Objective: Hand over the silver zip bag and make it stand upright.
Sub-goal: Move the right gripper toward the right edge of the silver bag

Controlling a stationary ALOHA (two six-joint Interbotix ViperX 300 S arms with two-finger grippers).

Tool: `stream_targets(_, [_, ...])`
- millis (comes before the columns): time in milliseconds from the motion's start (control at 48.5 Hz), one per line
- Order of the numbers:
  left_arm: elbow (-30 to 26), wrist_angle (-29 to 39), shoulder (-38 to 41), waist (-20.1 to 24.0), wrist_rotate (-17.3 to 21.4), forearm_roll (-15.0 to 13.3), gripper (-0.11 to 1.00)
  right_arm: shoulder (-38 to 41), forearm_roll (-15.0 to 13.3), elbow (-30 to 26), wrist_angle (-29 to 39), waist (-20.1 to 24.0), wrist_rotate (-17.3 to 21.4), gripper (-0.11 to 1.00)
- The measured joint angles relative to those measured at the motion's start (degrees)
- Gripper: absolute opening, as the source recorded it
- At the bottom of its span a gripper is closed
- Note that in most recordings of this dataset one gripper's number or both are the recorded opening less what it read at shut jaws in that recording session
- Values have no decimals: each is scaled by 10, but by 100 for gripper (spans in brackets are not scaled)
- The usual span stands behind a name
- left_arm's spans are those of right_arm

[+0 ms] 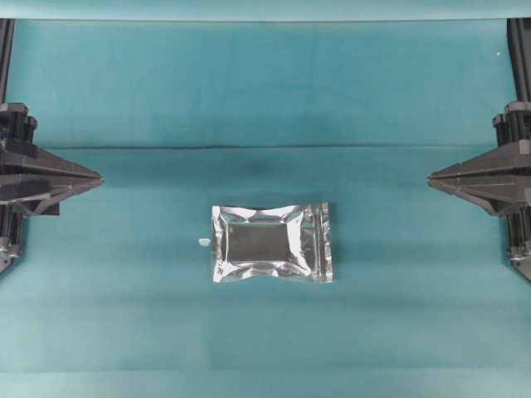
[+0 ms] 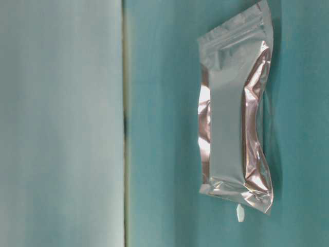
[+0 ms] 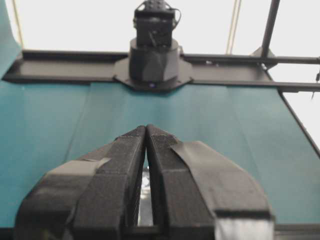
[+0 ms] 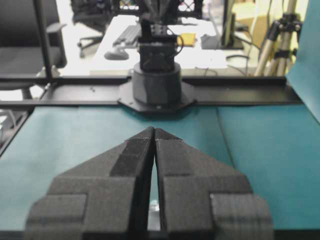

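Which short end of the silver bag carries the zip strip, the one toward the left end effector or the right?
The end toward the right end effector: the silver zip bag shows its zip band there.

We see a shiny, crinkled silver foil zip bag [image 2: 235, 121] lying on teal cloth [image 2: 164, 154], its long side running up the picture. A tiny white scrap [image 2: 240, 213] sits just beside its lower edge. A paler teal panel [image 2: 60, 123] fills the left, beyond a dark seam.
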Motion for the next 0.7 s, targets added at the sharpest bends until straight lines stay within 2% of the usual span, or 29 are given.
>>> stream_targets(41, [-1,4,4,0,-4,4,13,1,1,1,1,-2,1,14])
stream_targets(124, [-4,20,19,4,-18,10,2,7,18,0,22,-6,10,5])
stream_targets(227, [-17,39,32,5,-18,11,2,15,40,-4,70,-8,41,-1])
stream_targets(371, [-32,59,50,5,-18,11,2,29,54,-18,129,-11,106,-1])
stream_targets(536, [-46,71,76,5,-11,11,2,66,66,-29,168,-14,221,-1])
stream_targets(701, [-55,81,88,6,-10,11,2,120,82,-37,170,-15,378,1])
